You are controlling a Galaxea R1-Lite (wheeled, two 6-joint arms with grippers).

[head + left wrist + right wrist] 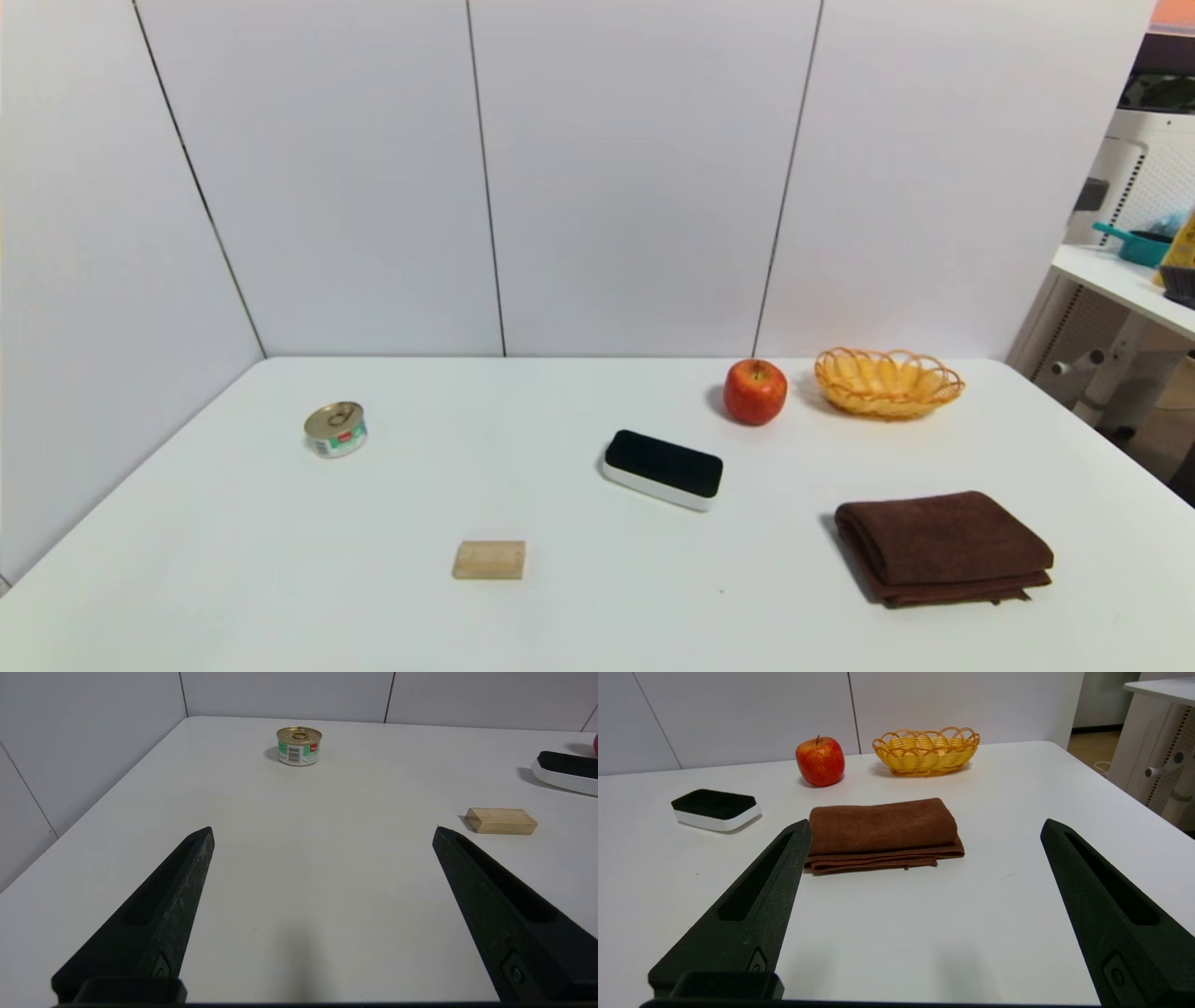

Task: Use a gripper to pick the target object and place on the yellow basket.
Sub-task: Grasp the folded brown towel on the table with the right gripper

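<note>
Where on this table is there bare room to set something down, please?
The widest bare patch lies between the can and the eraser, behind the wooden block. It is crowded on the right: apple, yellow basket, brown towel.

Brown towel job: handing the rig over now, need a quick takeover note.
Left claw: open, empty, parked back from the table's left side, facing the tin can and wooden block.
Right claw: open, empty, parked back on the right, facing the towel.
Brown towel: folded, flat on the table, near right, untouched.
Yellow basket: far right by the wall, empty, with the apple just to its left.
Eraser block: mid-table, not the target.
Done: nothing yet.
Left: grasp the towel, probably with the right claw, carry it to the basket, release.
</note>
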